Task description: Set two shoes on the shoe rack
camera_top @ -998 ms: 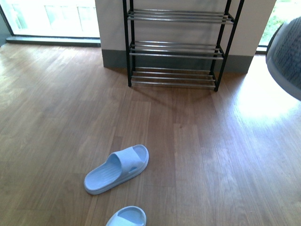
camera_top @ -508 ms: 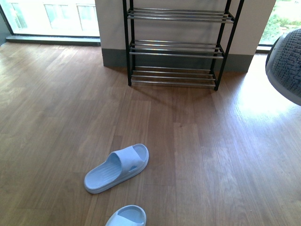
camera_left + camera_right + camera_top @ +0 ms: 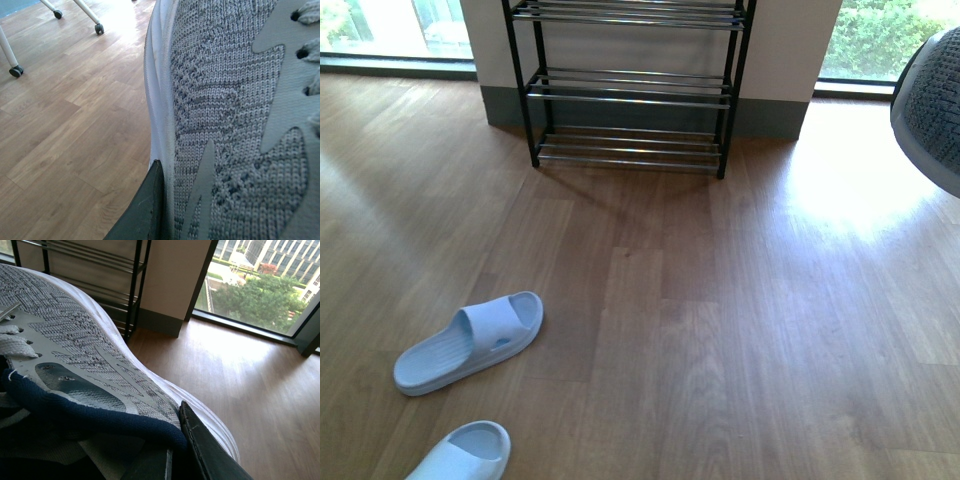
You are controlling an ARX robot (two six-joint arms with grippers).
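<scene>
Shoe rack (image 3: 630, 150): black frame w/ chrome bar tiers, stood upright against far wall. Pale blue slide no. 1 (image 3: 468, 343) lay sole-down on floor, front-left, well apart from rack. Slide no. 2 (image 3: 460, 455) lay near it, partly cut off by view edge. Grey knit sneaker no. 1 (image 3: 225, 125): white sole, was held off floor. Sneaker no. 2 (image 3: 930, 110): same type, navy lining, was raised at right, well apart from rack.

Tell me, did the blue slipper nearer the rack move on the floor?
No, it seems. The slipper and the shoe rack both shifted left in the front view together, so the camera turned and the slipper stayed put.
</scene>
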